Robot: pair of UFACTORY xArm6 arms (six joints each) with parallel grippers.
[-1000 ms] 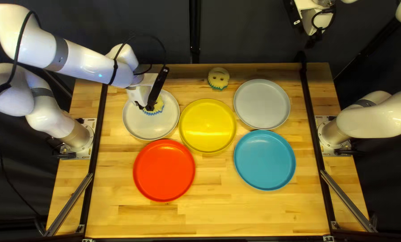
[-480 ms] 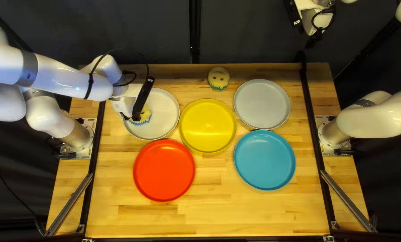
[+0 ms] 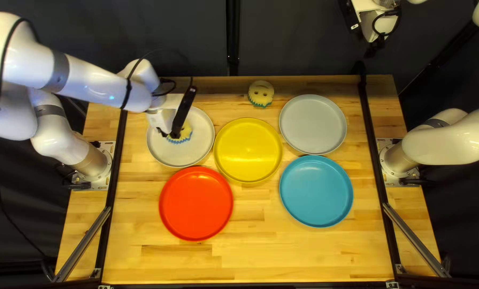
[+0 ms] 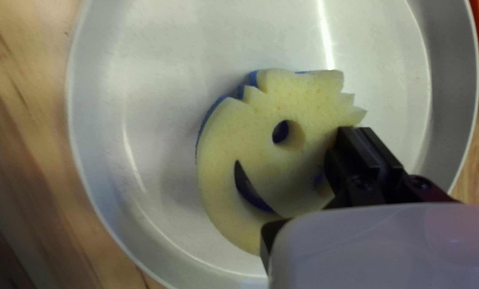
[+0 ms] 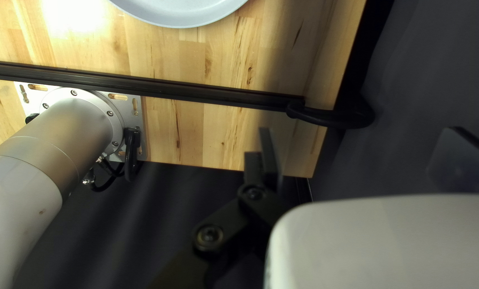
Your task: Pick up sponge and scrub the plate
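The left gripper (image 3: 174, 134) is low over the grey-white plate (image 3: 196, 147) at the left of the top left view, with a yellow and blue sponge (image 3: 186, 132) under and beside its tip. In the left wrist view, the left gripper (image 4: 359, 132) has its fingers close together, shut on one side of the smiley sponge (image 4: 266, 128). This sponge lies flat inside the plate (image 4: 159, 107). The fingers cover part of its edge and one eye hole. Beyond the table's far edge hangs the right gripper (image 3: 376, 49). In the right wrist view, the right gripper (image 5: 362, 142) is open and empty.
Yellow (image 3: 248, 150) and red (image 3: 196, 203) plates adjoin the scrubbed plate's right and near sides. Grey (image 3: 312, 124) and blue (image 3: 316, 191) plates lie farther right. A second sponge (image 3: 261, 93) rests near the far edge. Black rails (image 3: 111, 182) run along both sides.
The left gripper and sponge slid left and nearer across the plate, then partway back to the right and farther. The right arm has stayed still.
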